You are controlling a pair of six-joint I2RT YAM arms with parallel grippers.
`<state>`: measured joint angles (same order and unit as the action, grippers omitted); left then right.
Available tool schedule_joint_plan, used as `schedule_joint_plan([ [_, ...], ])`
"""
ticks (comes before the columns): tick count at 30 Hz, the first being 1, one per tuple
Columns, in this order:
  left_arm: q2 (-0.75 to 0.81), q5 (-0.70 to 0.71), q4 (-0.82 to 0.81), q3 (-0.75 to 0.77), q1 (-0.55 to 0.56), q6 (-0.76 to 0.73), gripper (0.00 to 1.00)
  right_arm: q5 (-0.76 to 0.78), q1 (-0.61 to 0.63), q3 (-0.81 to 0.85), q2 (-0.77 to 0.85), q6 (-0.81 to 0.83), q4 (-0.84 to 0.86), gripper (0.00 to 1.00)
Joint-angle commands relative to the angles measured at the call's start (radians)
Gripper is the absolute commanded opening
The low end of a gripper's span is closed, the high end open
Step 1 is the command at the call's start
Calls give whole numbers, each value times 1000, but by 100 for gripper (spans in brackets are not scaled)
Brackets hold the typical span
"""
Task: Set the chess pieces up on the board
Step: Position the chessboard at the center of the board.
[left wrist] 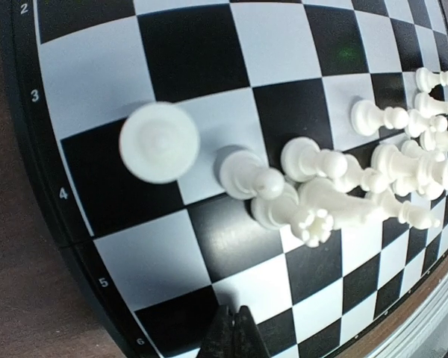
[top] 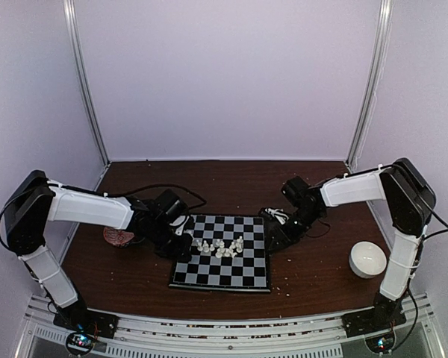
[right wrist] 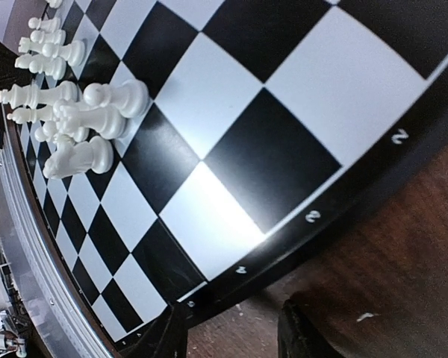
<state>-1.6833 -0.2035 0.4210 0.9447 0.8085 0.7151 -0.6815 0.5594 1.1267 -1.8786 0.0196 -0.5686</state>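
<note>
The board lies flat mid-table, black and white checks with a thin black rim. Several white chess pieces crowd its middle, some upright and some tipped over. My left wrist view shows the board, that cluster of chess pieces, and one pawn standing apart near the numbered edge. My left gripper hovers over the board's left side, shut with nothing in it. My right gripper is open and empty over the wood beside the board; the chess pieces are far from it.
A white bowl sits on the table at the right. A reddish round dish lies left of the board, partly behind my left arm. Pale crumbs dot the wood. A metal rail runs along the near edge.
</note>
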Motion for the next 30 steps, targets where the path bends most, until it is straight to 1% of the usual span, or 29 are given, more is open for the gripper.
schedule_joint_plan([
  [1, 30, 6, 26, 2, -2, -11, 0, 50, -45, 15, 3, -1, -10, 43],
  [4, 90, 15, 41, -16, -2, -1, 0, 43, -52, 12, 13, 0, -8, 43],
  [7, 141, 110, 121, -17, -2, 10, 0, 46, -52, 4, 32, 5, -2, 44],
  [9, 148, 168, 174, -23, -3, 19, 0, 46, -52, 3, 43, 8, -2, 44],
  [12, 115, 197, 211, -47, -6, 20, 0, 48, -52, 2, 61, 13, -2, 44],
  [16, 100, 203, 187, -103, -5, 43, 0, 59, -53, -4, 93, 31, -2, 44],
  [20, 104, 206, 176, -118, -4, 37, 0, 68, -55, -15, 123, 40, 4, 45],
  [26, 58, 98, 75, -109, 19, -35, 0, 68, -69, 2, 133, 53, -6, 46],
  [30, 22, 72, 67, -64, 52, -71, 0, 69, -95, 2, 149, 62, -10, 47],
])
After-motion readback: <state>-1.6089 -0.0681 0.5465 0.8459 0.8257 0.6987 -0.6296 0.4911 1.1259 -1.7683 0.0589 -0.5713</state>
